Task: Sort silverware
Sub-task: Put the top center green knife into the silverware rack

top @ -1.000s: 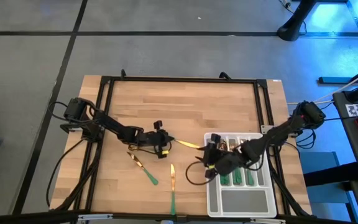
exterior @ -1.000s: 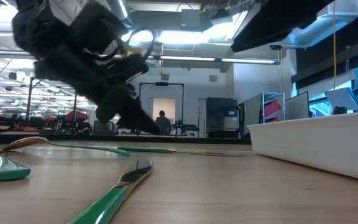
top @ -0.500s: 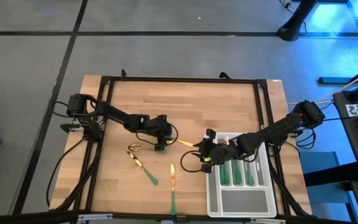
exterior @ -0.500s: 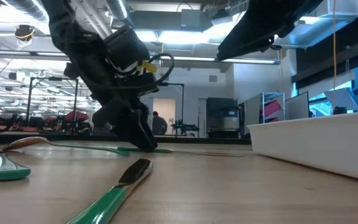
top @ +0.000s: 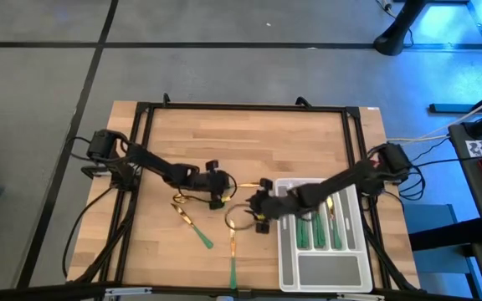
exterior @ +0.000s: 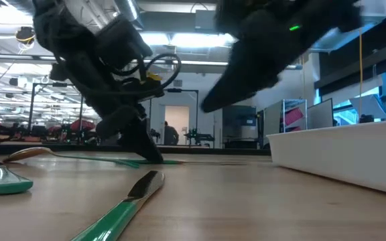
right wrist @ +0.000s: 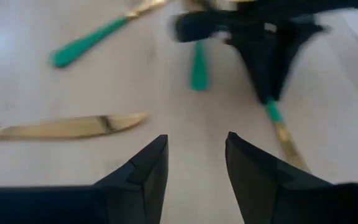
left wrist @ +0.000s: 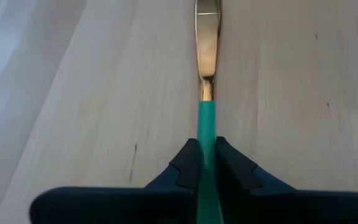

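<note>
The silverware has gold heads and green handles. One knife (left wrist: 207,37) lies on the wooden table with my left gripper (left wrist: 207,155) shut on its handle, left of the table's middle (top: 221,199). My right gripper (right wrist: 196,155) hovers open just right of it (top: 255,209), fingers over bare wood, touching nothing. A loose knife (top: 233,247) and a second piece (top: 195,226) lie flat nearer the front edge. More pieces rest in the pale grey tray (top: 284,267), green handles showing (top: 320,234). My left gripper pinches the knife's green handle (left wrist: 206,121) between its two fingers, near the handle's blade end. The fingers slant down from the table's left and lie along the handle. The gold blade (right wrist: 289,148) points on toward the right, and the knife lies along the tabletop.
A black frame rail (top: 241,107) borders the tabletop. The tray's white wall (exterior: 340,154) stands at the right. A cable loop (top: 234,216) hangs by my right gripper. Bare wood lies across the far half of the table (top: 249,146).
My left gripper has tipped more steeply downward and sunk until its fingertips stand at the tabletop. My right gripper has left the tray's left edge, moving toward the table's left and down, and now hangs close to my left gripper.
</note>
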